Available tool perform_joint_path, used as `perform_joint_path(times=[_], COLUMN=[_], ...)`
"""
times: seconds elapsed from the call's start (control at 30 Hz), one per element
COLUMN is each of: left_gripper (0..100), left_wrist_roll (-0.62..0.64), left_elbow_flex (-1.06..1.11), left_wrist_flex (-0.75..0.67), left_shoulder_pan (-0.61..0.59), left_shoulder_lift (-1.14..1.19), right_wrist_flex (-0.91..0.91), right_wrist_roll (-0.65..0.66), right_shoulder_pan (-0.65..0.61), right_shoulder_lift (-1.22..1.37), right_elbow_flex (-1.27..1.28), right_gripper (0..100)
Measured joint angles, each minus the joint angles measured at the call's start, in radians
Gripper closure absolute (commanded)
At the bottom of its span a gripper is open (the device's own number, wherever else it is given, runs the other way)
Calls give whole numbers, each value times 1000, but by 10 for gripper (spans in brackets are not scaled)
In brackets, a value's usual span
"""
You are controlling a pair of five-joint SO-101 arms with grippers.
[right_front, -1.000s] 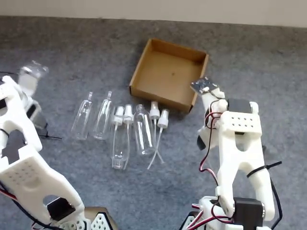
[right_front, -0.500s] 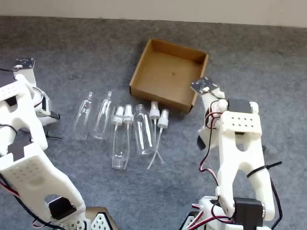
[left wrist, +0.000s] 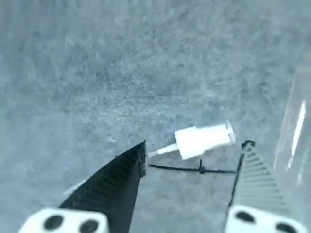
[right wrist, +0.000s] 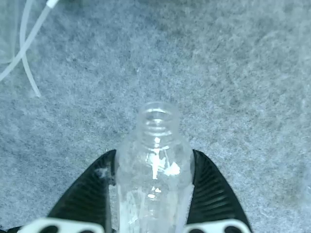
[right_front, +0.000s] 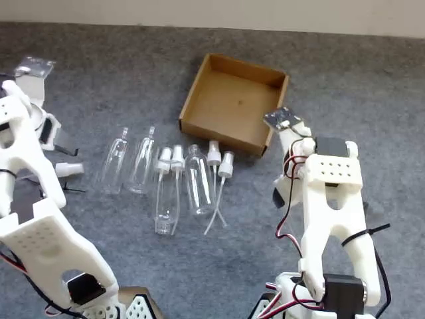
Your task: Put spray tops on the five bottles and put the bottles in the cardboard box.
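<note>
Grey fuzzy cover over desk [right_front: 358,73], pale wall [right_front: 212,10] along far edge.

Far left: left hand [left wrist: 194,145] spread wide, gripping nothing, poised over spray top [left wrist: 204,140] lying flat on desk, thin stem toward dark finger. From above, spray top [right_front: 70,169] just beside left arm, well apart from everything else. Thin black tie [left wrist: 194,170] on desk close beside it. Step in hand, by judgement: picking up this top. Best approach: straight descent, fingers either side of white body, not thin stem; slow closing; check for tie left behind, easy to snag.

Centre: lying bottles [right_front: 198,179] side by side on desk, necks toward box; some apparently capped, hard to confirm. Spare tops [right_front: 219,159] among them toward right end, long tubes crossing. Worth leaving undisturbed for now.

Beyond centre: box [right_front: 232,100], open, no bottle inside yet. Task judged barely begun.

Right: right hand [right wrist: 153,158] pinching bottle [right wrist: 156,121] by shoulders, open neck pointing away from wrist, no top fitted. Centred grip, fingers touching both sides.

For fitting: hold bottle steady, neck tilted up and toward left arm; bring top stem-first, threading stem into neck before seating collar; stem likely floppy, so slow feed and small corrections. Then press or twist home; which of the two, cannot tell from here. Clear plastic probably light and slippery; squeeze enough to resist twist, not enough to dent.
</note>
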Motion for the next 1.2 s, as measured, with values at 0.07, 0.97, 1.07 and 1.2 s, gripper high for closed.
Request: perform_joint_path(times=[0.07, 0.97, 1.07, 1.2], left_gripper=[740, 921, 923, 923], left_wrist_roll=[-175, -687, -687, -655], left_elbow_flex=[-9, 361, 358, 290], left_wrist_flex=[48, -212, -212, -209], left_shoulder_pan=[14, 77, 74, 60], left_shoulder_lift=[0, 0, 0, -12], right_wrist_flex=[0, 0, 0, 6], right_wrist_roll=[0, 0, 0, 0], right_shoulder_pan=[0, 0, -2, -2], right_shoulder_lift=[0, 0, 0, 0], right_elbow_flex=[0, 0, 0, 0], right_gripper=[994, 994, 994, 994])
